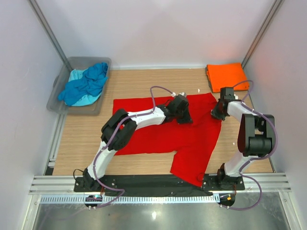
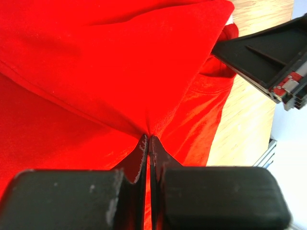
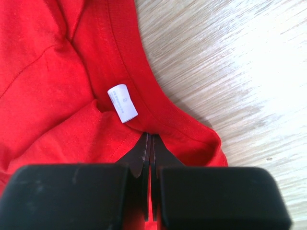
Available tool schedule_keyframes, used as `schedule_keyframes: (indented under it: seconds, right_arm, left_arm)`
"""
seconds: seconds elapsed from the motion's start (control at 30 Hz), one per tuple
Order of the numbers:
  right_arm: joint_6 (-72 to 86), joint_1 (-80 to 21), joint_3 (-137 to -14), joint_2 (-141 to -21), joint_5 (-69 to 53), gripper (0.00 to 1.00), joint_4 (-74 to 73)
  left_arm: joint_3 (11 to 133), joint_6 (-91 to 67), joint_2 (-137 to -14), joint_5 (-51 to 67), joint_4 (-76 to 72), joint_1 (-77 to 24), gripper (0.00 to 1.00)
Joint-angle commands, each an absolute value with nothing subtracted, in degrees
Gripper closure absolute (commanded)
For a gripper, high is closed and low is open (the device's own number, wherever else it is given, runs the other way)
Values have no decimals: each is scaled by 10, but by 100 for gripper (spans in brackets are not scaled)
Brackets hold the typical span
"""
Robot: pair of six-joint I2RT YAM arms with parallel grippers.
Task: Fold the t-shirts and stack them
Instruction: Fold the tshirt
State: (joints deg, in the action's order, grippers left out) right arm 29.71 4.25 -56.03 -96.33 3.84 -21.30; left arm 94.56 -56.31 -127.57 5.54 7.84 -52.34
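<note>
Two pinches on the red t-shirt (image 1: 158, 136)!
Left gripper (image 2: 147, 140) is clenched on a raised fold right at its tips. Right gripper (image 3: 148, 138) is clamped on the neckline hem, white label (image 3: 122, 103) just ahead. Beyond it lies the folded orange t-shirt (image 1: 226, 75).

Overhead, two wrist close-ups of red t-shirt (image 1: 192, 139)

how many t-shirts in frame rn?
4. Red shirt spread mid-table; orange shirt folded at the far right corner; blue shirt and turquoise shirt bunched in the grey tub far left. The tub may hide more.
</note>
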Motion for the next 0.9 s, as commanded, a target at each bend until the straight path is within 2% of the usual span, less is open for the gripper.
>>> schedule_keyframes:
  seconds: [0.0,0.23,0.33,0.4,0.47,0.5,0.87]
  right_arm:
    - [284,43,-581,-933,43,99,-233]
    - [281,43,-583,-921,50,99,-250]
    - [277,43,-588,-932,47,89,-252]
    - [274,43,-587,-937,45,88,-247]
    - [272,43,-584,-936,45,93,-233]
    - [270,43,-581,-936,42,99,-228]
    - [268,43,-584,-925,29,99,-221]
  left_arm:
    - [965,-551,-1274,46,82,-526,100]
    - [966,-547,-1274,40,90,-526,100]
    - [968,-548,-1275,39,91,-526,100]
    - [969,-548,-1277,43,92,-526,100]
    - [969,-549,-1279,45,91,-526,100]
    - [969,-549,-1279,44,91,-526,100]
    - [970,-548,-1281,45,92,-526,100]
